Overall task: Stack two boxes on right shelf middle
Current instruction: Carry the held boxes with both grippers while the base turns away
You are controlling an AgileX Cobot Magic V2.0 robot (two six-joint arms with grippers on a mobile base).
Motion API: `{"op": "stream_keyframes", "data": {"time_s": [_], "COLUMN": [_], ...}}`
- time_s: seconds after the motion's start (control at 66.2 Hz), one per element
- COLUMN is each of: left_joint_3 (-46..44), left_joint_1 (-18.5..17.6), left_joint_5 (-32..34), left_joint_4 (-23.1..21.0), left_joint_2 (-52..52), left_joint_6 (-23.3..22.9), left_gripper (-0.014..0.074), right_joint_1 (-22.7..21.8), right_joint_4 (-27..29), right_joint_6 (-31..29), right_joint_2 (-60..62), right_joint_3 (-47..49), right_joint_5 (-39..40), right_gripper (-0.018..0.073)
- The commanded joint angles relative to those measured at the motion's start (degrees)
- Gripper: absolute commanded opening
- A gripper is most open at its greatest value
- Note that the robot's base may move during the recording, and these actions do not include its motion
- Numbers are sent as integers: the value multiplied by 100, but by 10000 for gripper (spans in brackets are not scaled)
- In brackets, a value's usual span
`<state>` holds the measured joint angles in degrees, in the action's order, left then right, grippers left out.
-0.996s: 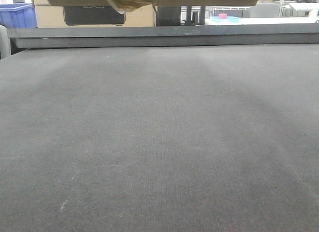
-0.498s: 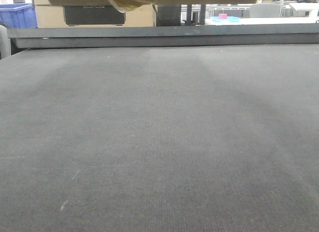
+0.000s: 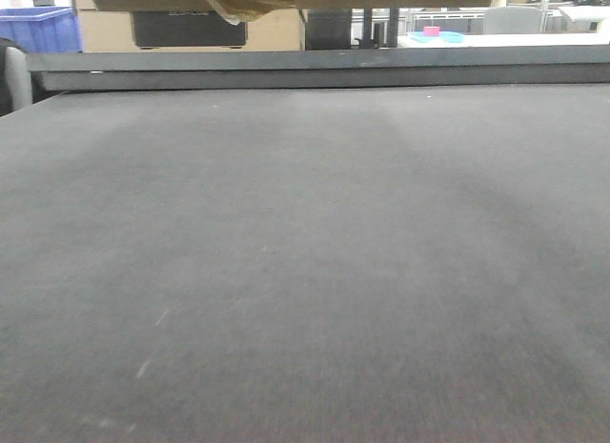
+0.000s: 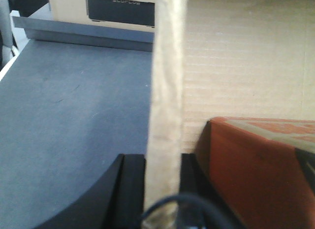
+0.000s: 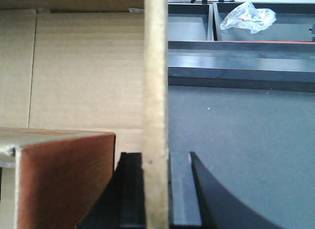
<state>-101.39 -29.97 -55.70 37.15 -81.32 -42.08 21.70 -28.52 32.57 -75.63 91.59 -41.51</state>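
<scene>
Dark grey matte tabletop, blue bin behind, crumpled plastic bag

The box is tan and ribbed, the tabletop dark grey.

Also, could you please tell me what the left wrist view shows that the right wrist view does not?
Only the left wrist view shows the tan carton with a black label beyond the dark grey matte tabletop. Only the right wrist view shows the crumpled clear plastic bag past the far edge. Both show that tabletop, the red-brown box sitting inside the brown corrugated cardboard box, and a gripper shut on one of its walls: the left gripper in one, the right gripper in the other.
</scene>
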Motion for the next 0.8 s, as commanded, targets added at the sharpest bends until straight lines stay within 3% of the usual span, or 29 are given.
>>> {"op": "stream_keyframes", "data": {"time_s": [0.0,0.785], "left_joint_3": [-58,-58], "left_joint_1": [63,63], "left_joint_5": [-157,-146], "left_joint_4": [512,549], "left_joint_2": [84,-191], "left_joint_6": [-53,-53], "left_gripper": [-111,-111], "right_joint_1": [-65,-65], "right_joint_4": [-399,-399], "right_joint_6": [4,4], "right_joint_2": [91,91], "right_joint_3": [100,100], "right_joint_5": [120,120], "right_gripper": [-162,-162]}}
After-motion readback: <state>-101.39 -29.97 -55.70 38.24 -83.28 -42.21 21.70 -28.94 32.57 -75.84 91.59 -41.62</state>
